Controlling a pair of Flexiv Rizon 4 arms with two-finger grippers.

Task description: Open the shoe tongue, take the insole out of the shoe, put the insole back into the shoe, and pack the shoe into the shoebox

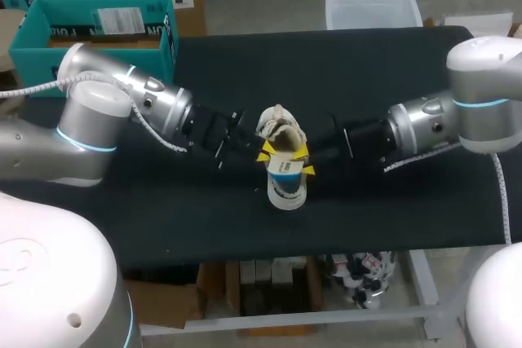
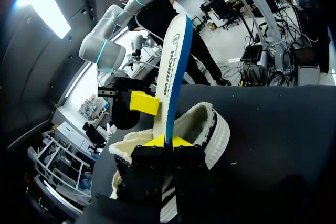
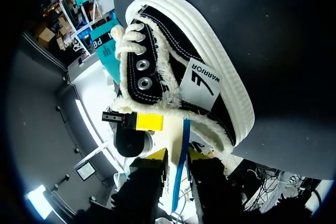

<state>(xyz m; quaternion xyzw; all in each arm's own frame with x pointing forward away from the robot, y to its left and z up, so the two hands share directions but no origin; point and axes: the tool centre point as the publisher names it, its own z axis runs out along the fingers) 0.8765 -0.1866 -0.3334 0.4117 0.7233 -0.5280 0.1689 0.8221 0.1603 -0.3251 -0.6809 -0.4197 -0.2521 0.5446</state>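
Observation:
A black low-top shoe with a white sole and cream fleece lining sits mid-table. A white insole with a blue edge sticks up out of its mouth. My left gripper comes in from the left and is shut on the insole's lower part at the shoe's opening. From the other side, my right gripper straddles the same insole, fingers apart with a gap on one side. Both right fingertips show beside the insole. The teal shoebox stands open at the far left.
A clear plastic bin stands at the table's far edge, right of middle. The black table top stretches bare in front of and behind the shoe.

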